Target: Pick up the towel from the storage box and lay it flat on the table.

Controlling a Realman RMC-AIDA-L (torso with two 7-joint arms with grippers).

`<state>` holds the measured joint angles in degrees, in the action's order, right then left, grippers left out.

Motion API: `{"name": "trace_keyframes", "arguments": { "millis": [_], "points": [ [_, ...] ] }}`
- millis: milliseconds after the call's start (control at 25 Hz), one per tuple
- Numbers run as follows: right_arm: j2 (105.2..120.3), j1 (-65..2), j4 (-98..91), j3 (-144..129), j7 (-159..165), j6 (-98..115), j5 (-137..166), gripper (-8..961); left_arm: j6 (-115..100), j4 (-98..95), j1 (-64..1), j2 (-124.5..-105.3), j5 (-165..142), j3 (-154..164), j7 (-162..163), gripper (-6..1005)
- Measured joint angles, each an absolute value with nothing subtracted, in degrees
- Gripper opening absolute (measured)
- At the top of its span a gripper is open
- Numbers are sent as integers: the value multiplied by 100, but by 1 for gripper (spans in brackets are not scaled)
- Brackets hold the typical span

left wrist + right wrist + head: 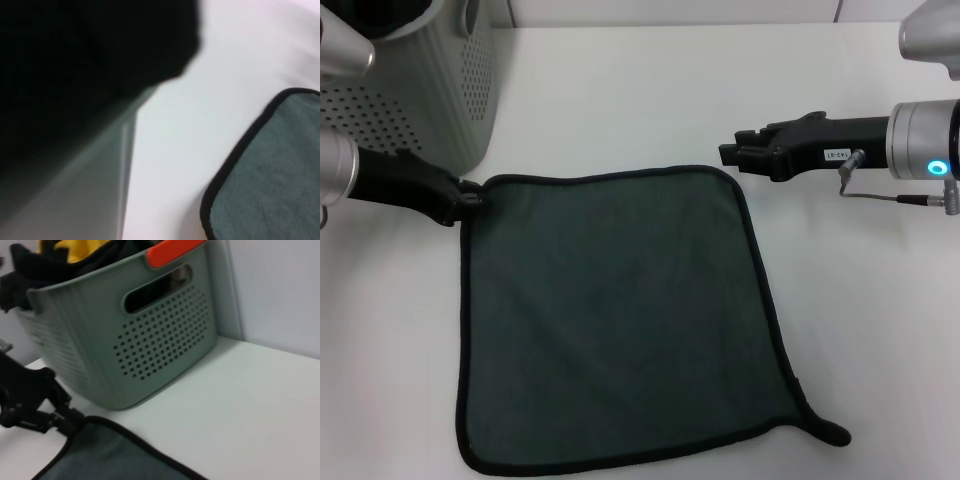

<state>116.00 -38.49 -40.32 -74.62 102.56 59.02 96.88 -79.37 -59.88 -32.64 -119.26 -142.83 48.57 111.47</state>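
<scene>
The dark green towel [620, 320] lies spread flat on the white table [620, 90], with its corner tab at the near right. My left gripper [472, 197] is down at the towel's far left corner, shut on its black edge, right beside the storage box [430, 90]. The right wrist view shows this gripper [74, 421] touching that towel [110, 455] corner. My right gripper [730, 152] is nearly shut and empty, hovering just beyond the towel's far right corner. The left wrist view shows the towel's edge [270, 180] on the table.
The grey-green storage box [150, 340] stands at the far left of the table and holds black and yellow cloth [75, 252], with an orange-red piece [172, 250] on its rim. A pale wall [280, 290] stands behind it. Bare table lies to the right of the towel.
</scene>
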Motion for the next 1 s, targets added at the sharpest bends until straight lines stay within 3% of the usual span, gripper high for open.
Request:
{"name": "trace_keyframes", "arguments": {
  "millis": [120,360,560,840,1000],
  "points": [
    [11601,-3828,-4053,-7459,10258,5893,9675,194,-7923,-6019,-3239,-11925,-14253,4836,11172,86],
    [11570,-3406,-4465,-7426,9924,6533,9215,463,-8347,-6201,-3112,-11869,-13846,4811,11156,338],
    [11599,-2673,-4785,-7452,8401,7752,8363,657,-8855,-6874,-2401,-11838,-11783,4755,10578,516],
    [11591,-2382,-4658,-7582,7841,9021,8137,876,-10422,-6539,-1655,-11812,-9574,4710,8456,516],
    [11596,-2420,-4625,-7857,7834,9396,8125,876,-11571,-5492,-1705,-11614,-9248,4766,7470,516]
  ]
}}
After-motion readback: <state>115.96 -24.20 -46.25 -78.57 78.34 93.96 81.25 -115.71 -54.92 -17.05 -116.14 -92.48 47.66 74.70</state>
